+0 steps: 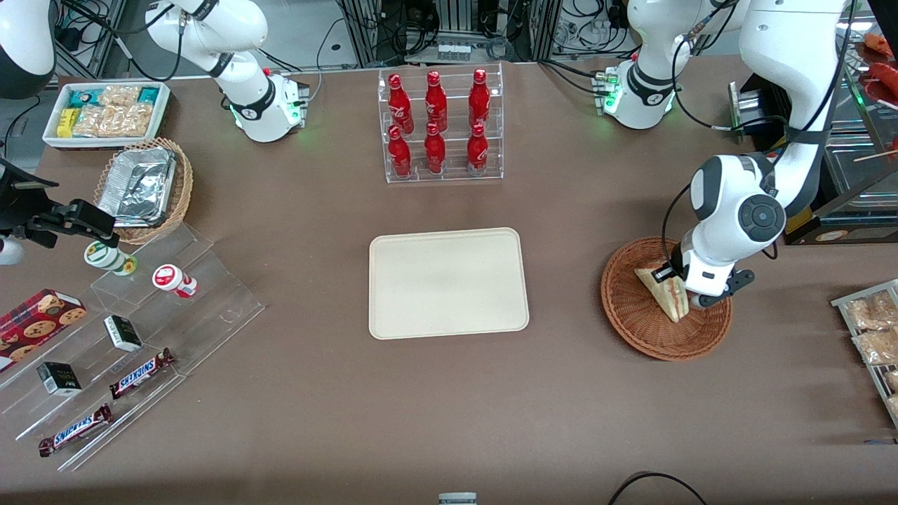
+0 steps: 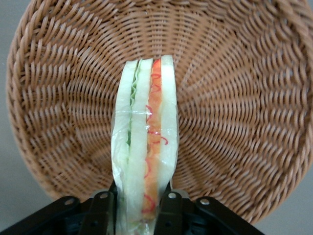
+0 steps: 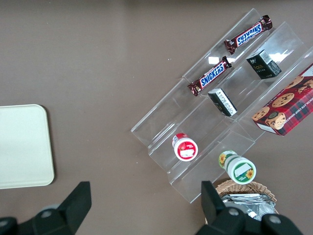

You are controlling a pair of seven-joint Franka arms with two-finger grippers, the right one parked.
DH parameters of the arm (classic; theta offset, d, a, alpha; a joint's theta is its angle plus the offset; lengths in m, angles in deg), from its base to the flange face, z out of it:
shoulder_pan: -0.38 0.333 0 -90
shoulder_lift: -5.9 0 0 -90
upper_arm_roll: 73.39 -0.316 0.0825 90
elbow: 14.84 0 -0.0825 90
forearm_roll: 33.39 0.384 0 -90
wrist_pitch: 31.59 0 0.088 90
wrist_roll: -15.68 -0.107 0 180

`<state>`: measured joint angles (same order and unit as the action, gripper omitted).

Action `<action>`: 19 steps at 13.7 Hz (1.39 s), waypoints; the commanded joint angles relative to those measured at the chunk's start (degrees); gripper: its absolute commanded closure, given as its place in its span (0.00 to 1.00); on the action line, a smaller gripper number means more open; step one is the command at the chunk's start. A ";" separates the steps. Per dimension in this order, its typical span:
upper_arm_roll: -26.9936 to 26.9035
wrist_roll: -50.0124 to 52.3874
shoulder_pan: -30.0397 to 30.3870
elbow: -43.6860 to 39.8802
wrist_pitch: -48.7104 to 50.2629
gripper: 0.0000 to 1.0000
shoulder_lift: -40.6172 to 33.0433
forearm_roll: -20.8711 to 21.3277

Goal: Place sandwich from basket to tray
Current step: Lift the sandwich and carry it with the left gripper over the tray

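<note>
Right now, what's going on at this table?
The left arm's tool is down in the wicker basket, its fingers shut on either side of the wrapped sandwich. The sandwich is still over the basket. The beige tray, toward the middle of the table, has nothing on it yet.

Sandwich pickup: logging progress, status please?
Left gripper down in reddish-brown wicker basket, jaws shut on clear-wrapped triangular sandwich. Cream rectangular tray bare. Nothing on the table between.

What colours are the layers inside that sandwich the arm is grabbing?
Green, orange and red between pale bread on the sandwich, clearest in the left wrist view; the gripper clamps it.
</note>
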<state>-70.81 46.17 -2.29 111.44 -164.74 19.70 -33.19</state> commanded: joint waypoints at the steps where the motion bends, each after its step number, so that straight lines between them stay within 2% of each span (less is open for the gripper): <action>1: -0.21 -3.41 -0.05 -5.14 8.14 1.00 -1.86 0.51; 4: 0.66 -3.68 -2.07 -8.15 11.07 1.00 -1.68 0.51; 12: 1.63 -3.33 -13.04 -12.88 11.07 1.00 1.39 -0.55; 15: 1.63 -2.63 -19.28 -18.76 11.42 1.00 6.39 -0.55; 19: 1.63 7.65 -26.23 -28.43 13.44 1.00 13.87 -1.16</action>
<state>-68.43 50.34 -25.57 90.23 -154.00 28.78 -33.59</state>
